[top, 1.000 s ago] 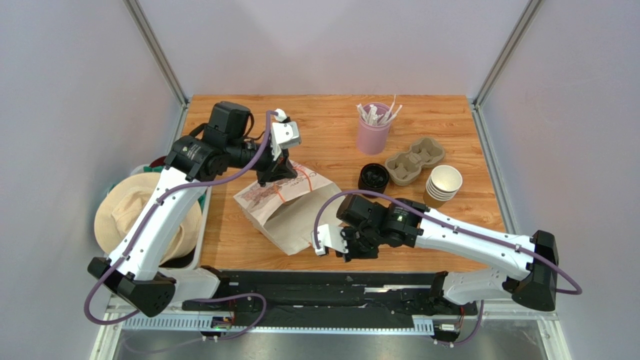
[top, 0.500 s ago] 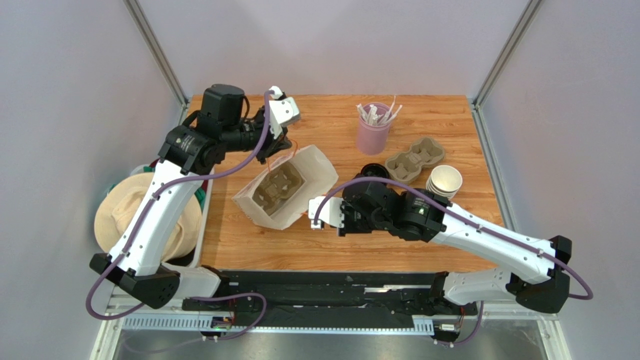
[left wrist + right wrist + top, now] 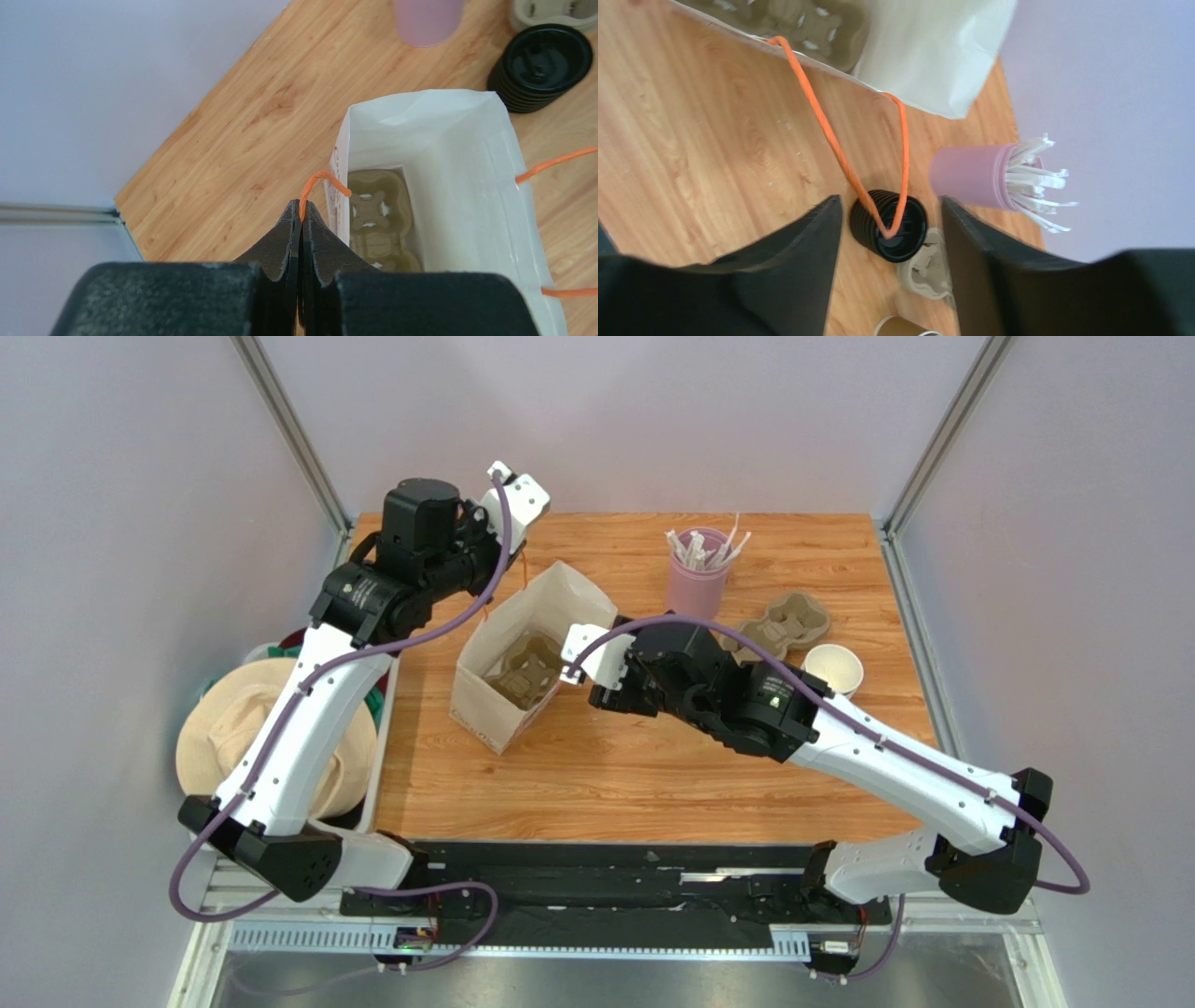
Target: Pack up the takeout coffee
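Observation:
A white paper bag point(image 3: 491, 707) stands upright and open on the wooden table, with a pulp cup carrier point(image 3: 526, 669) lying in its bottom. My left gripper point(image 3: 302, 210) is shut on the bag's near orange string handle point(image 3: 319, 180), just above the bag's rim. My right gripper point(image 3: 891, 203) stands open beside the bag's right side. The other orange handle point(image 3: 829, 133) hangs loose as a loop in front of its fingers, with neither finger touching it. The takeout coffee is out of view.
A stack of black lids point(image 3: 889, 224) sits just right of the bag. A pink cup of white sticks point(image 3: 697, 574), a second pulp carrier point(image 3: 788, 627) and nested brown cups point(image 3: 833, 669) stand at the back right. A bin with a straw hat point(image 3: 267, 742) is off the table's left edge.
The bag went from lying flat to standing upright and open as my left gripper lifted its handle. My right gripper moved up beside the bag and opened, letting go of the other handle.

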Action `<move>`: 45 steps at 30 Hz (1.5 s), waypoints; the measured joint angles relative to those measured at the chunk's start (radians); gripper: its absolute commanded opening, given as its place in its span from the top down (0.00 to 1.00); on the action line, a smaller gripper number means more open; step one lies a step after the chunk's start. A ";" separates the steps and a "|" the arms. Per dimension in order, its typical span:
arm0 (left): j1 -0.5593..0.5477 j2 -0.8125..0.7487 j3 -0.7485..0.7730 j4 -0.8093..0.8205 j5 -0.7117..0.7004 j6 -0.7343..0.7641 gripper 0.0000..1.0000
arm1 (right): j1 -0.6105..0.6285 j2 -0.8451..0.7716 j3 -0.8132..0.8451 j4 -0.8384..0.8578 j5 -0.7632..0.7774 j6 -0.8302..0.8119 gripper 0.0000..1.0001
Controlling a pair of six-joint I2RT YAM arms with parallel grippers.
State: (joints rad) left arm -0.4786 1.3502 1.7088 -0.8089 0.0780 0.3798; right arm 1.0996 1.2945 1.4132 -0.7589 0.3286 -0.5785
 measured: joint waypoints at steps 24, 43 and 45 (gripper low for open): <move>0.132 0.173 0.112 0.055 -0.328 -0.142 1.00 | -0.351 -0.039 0.211 0.087 0.024 0.129 0.25; 0.209 0.224 0.130 0.061 -0.274 -0.165 0.05 | -0.378 -0.061 0.138 0.099 -0.023 0.167 0.24; 0.209 0.206 0.130 0.062 -0.242 -0.164 0.05 | -0.381 -0.060 0.126 0.101 -0.026 0.167 0.24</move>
State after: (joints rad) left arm -0.2695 1.5562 1.8385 -0.7467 -0.1638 0.2157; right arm 0.7181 1.2346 1.5387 -0.6575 0.3031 -0.4114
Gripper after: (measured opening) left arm 0.927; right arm 0.757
